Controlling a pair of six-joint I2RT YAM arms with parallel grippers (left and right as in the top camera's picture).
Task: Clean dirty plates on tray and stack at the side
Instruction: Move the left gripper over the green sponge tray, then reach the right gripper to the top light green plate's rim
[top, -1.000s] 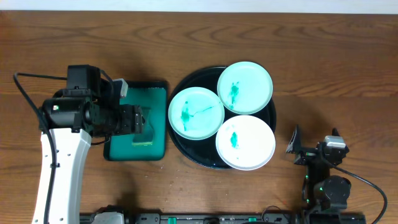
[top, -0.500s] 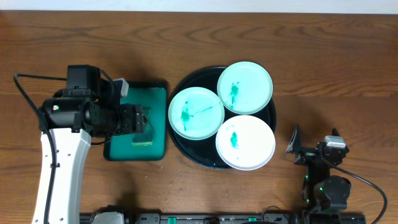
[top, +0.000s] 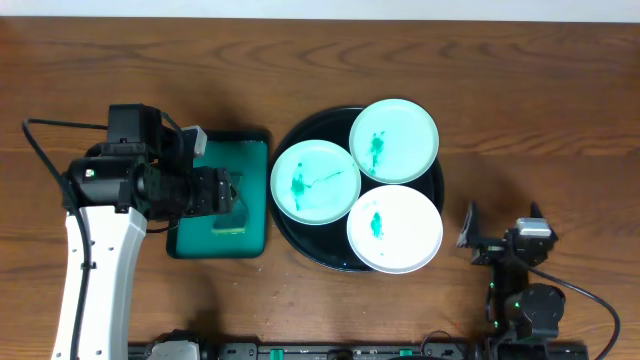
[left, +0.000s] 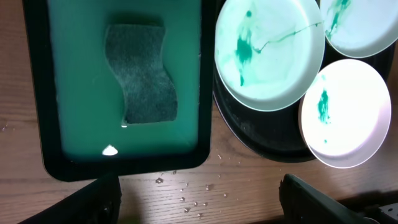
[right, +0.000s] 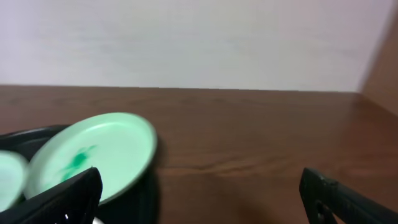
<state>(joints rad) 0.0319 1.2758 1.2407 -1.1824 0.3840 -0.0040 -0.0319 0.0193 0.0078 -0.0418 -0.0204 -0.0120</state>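
Left jaws: wide apart and holding nothing. I see only the two tips, at the lower edge of the wrist view.
Just below the left jaws: bare table (left: 261, 186) with a few water drops (left: 186, 190).
Ahead of the left jaws, a little to their left: the sponge (left: 140, 74), lying flat inside the green tray (left: 74, 130).
Ahead of the left jaws, to their right: the tray (left: 249, 134), just beside the green tray. It carries the plates (left: 267, 56), all three with teal smears, packed close together.
Right jaws: also wide and empty, well above the table, well apart from the tray. One smeared plate (right: 93, 155) lies ahead of them, on their left.
Step in hand: I judge that no plate is cleaned or stacked, so I am moving the right arm to fetch a plate.
Next move: I should bring the right jaws to the plates' right edge, keeping the left jaws still.
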